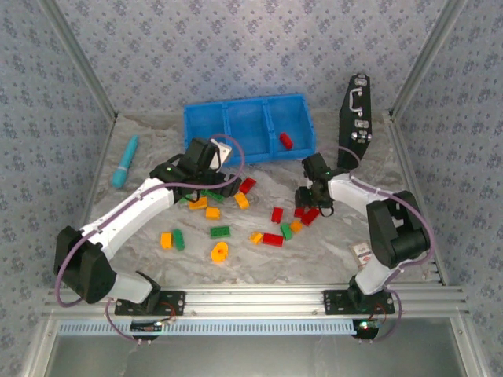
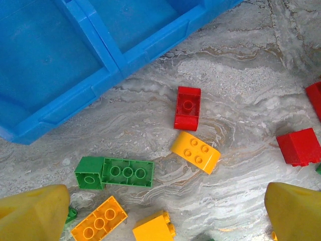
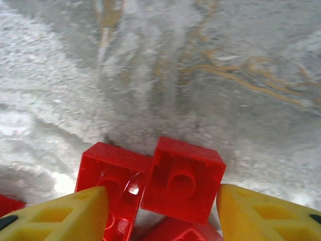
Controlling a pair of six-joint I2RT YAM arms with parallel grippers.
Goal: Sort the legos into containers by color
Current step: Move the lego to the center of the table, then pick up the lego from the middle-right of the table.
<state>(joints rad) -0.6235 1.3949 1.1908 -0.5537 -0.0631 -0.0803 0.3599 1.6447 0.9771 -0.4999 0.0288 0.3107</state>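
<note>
One red plastic brick [image 1: 285, 140] lies in the right end of the blue three-compartment tray [image 1: 267, 151], other bricks [image 1: 220, 232] strewn on the desk [image 1: 330, 251]; left fingers [image 2: 35, 211] gape empty, right fingers [image 3: 65, 216] straddle a second red brick [image 3: 185, 178], grip unclear.

One tray [image 1: 250, 129], three compartments [image 1: 206, 124], two arms [image 1: 134, 208], roughly twenty bricks [image 1: 220, 231].

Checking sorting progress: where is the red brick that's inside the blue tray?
In the top view, the red brick lies in the rightmost compartment of the blue tray, left of the black case.
</note>
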